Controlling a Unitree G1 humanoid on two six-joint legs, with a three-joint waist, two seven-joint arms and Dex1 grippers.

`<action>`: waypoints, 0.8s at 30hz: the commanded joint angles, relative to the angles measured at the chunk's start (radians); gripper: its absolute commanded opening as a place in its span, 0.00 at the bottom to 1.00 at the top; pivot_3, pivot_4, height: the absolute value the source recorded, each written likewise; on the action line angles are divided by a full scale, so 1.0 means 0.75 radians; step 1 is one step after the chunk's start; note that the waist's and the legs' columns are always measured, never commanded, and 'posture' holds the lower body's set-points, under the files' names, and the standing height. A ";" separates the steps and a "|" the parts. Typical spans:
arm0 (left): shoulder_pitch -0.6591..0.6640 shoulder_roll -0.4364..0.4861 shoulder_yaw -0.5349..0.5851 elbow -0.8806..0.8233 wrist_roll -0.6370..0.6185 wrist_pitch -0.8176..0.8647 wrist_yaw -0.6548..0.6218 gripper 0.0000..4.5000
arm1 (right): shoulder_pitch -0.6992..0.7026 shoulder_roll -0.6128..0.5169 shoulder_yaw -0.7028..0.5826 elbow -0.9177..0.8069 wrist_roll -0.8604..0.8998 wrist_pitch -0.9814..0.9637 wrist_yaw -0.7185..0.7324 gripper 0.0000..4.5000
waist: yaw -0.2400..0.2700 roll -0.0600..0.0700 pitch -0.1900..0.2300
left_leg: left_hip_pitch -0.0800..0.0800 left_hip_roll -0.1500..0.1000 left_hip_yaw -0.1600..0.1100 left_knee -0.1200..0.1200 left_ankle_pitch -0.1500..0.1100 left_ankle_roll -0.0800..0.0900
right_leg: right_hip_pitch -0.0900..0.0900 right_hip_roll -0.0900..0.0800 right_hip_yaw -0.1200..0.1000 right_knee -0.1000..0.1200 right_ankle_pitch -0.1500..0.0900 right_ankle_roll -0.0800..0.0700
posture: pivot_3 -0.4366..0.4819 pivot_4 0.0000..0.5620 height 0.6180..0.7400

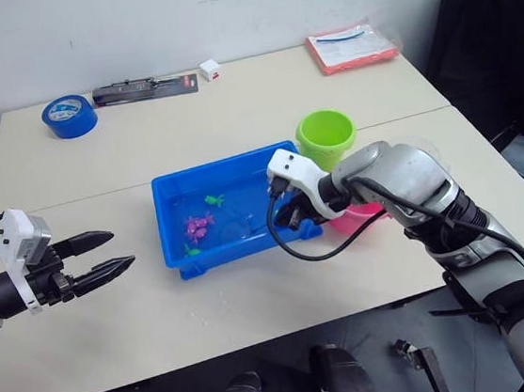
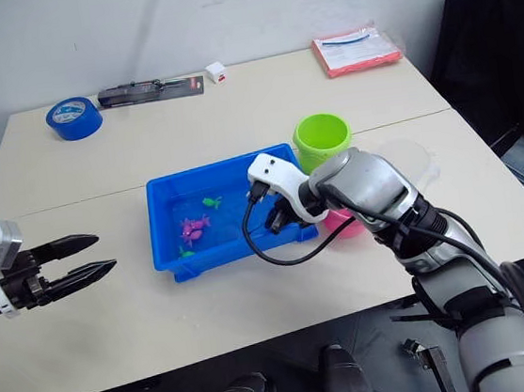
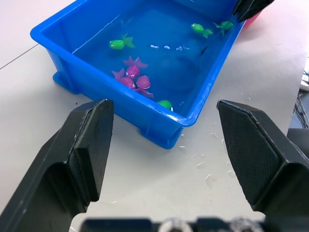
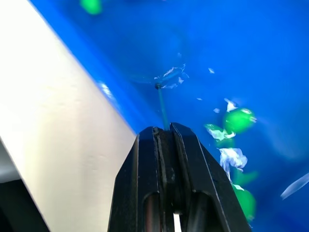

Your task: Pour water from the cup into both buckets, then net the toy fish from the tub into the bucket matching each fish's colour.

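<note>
Bright blue tub (image 1: 173, 227) – magenta-pink fish (image 1: 196, 226) clustered inside, green fish (image 1: 213, 200) scattered. Lime green bucket (image 1: 325, 137), pink bucket (image 1: 359, 217). Blue tape roll (image 1: 69, 116), red-orange packet (image 1: 351, 49), cream table (image 1: 233, 109). Black claw fingers (image 3: 89, 145) – white wrist housings.

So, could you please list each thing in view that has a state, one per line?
Left gripper: open, holding nothing, over the table beside the tub.
Right gripper: shut on the net's stick, over the tub.
Net: hoop dipped in the water.
Tub: holds water and fish.
Fish: pink and green ones in the tub.
Green bucket: upright.
Pink bucket: mostly hidden behind the right arm.
</note>
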 commanded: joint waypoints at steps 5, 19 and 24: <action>0.019 0.012 0.053 -0.010 -0.004 -0.021 0.003 0.82 | -0.023 0.128 -0.037 0.042 0.018 -0.009 -0.065 0.18 | -0.001 0.000 0.000 | 0.000 0.000 0.000 0.000 0.000 0.000 | 0.000 0.000 0.000 0.000 0.000 0.000 | 0.48 0.27 1.00; 0.023 0.010 0.054 -0.024 -0.014 -0.018 0.014 0.82 | -0.052 0.175 -0.033 0.160 -0.054 -0.140 -0.166 0.18 | 0.000 0.000 0.000 | 0.000 0.000 0.000 0.000 0.000 0.000 | -0.001 0.000 -0.001 0.000 0.000 0.000 | 0.48 0.27 1.00; 0.003 0.007 0.036 -0.015 -0.009 -0.026 0.017 0.82 | -0.043 0.131 -0.042 0.162 -0.096 -0.178 -0.178 0.18 | -0.001 0.000 0.000 | 0.000 0.000 0.000 0.000 0.000 0.000 | -0.001 0.000 -0.001 0.000 0.000 0.000 | 0.48 0.27 1.00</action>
